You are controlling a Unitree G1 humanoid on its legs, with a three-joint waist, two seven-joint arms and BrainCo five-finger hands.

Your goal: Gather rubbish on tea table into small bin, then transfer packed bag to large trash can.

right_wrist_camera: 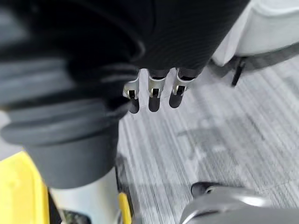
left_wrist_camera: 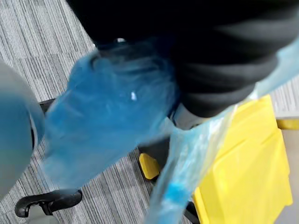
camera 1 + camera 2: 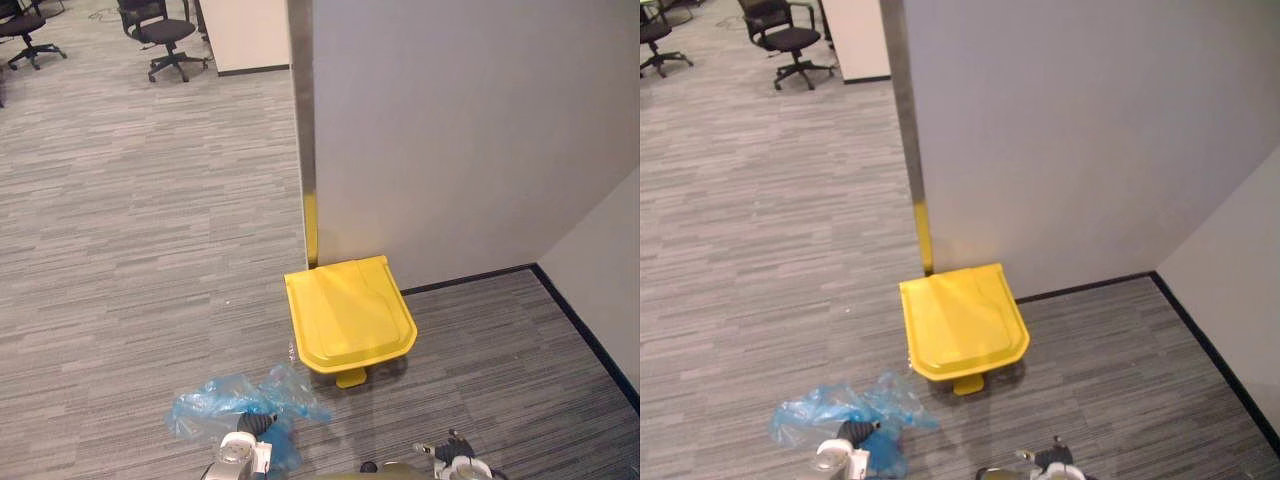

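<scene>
A large yellow trash can (image 3: 350, 312) stands with its lid down against the grey wall, its pedal (image 3: 350, 378) facing me. A crumpled blue plastic bag (image 3: 225, 405) hangs at the lower left, just left of the can. My left hand (image 3: 243, 447) holds it, and the plastic bunches round the hand (image 2: 196, 93) and spreads out below it (image 2: 107, 121). The can (image 2: 252, 177) lies close beyond the bag. My right hand (image 3: 458, 462) hangs low at the right of the can's front, its fingers (image 1: 152, 98) straight and holding nothing.
The grey partition wall (image 3: 450, 130) and a side wall (image 3: 600, 270) form a corner behind and to the right of the can. Striped grey carpet (image 3: 130, 230) stretches away to the left. Office chairs (image 3: 160, 35) stand far off at the upper left.
</scene>
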